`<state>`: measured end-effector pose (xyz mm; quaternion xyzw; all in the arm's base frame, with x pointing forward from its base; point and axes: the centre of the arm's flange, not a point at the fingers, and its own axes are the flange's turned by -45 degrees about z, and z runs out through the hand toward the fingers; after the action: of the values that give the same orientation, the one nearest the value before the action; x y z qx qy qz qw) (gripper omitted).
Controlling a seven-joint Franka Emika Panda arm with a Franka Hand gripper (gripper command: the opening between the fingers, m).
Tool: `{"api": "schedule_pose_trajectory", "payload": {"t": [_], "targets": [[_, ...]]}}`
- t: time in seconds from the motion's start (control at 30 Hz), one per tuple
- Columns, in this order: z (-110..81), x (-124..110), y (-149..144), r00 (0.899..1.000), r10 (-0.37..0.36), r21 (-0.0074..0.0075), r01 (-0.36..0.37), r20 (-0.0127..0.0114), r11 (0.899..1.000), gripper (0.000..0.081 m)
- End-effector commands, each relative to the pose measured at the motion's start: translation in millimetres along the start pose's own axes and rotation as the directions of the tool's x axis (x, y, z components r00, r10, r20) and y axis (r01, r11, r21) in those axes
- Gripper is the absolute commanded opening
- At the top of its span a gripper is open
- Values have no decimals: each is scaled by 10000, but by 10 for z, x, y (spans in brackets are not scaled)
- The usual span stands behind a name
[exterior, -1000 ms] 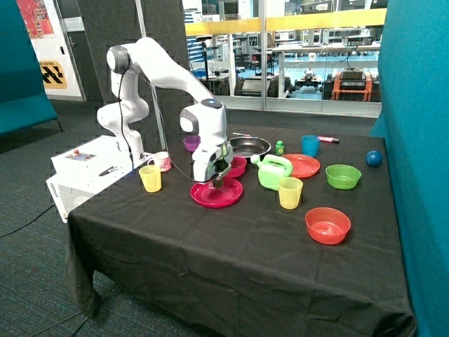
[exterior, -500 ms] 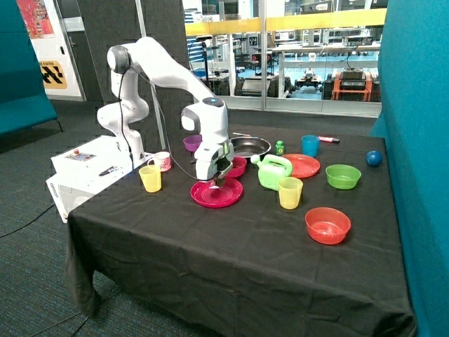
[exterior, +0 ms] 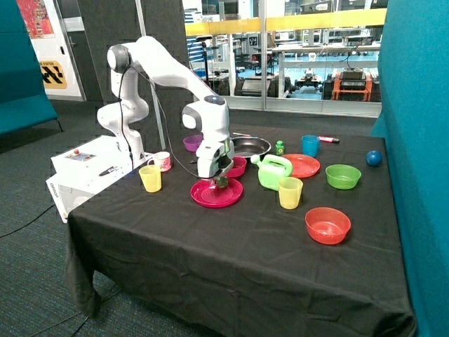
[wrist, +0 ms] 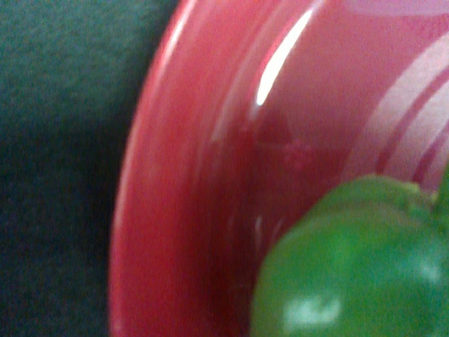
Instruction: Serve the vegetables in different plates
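Gripper [exterior: 221,176] is hanging just above the magenta plate [exterior: 208,197] at centre frame; whether it is clenched or released, I cannot tell. One green vegetable [exterior: 222,182] is sitting on that plate beneath it. An orange-red plate [exterior: 307,167] is lying further right, behind the green watering can [exterior: 274,172].

Table-wide outside view; plate-close wrist view
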<state>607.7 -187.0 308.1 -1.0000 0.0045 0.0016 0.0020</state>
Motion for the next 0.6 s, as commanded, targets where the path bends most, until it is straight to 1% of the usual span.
{"api": "schedule_pose_trajectory", "payload": {"t": [0.0,0.17,0.3,0.57], "targets": [[3,-82,-93,9999,-145,-41,145,-32,9999,808],[-3,-141,-50,9999,-97,-41,97,-33,9999,808],[-50,-164,-8,10000,-61,-41,60,-33,10000,808],[-215,-178,90,10000,-44,-41,44,-33,10000,808]]}}
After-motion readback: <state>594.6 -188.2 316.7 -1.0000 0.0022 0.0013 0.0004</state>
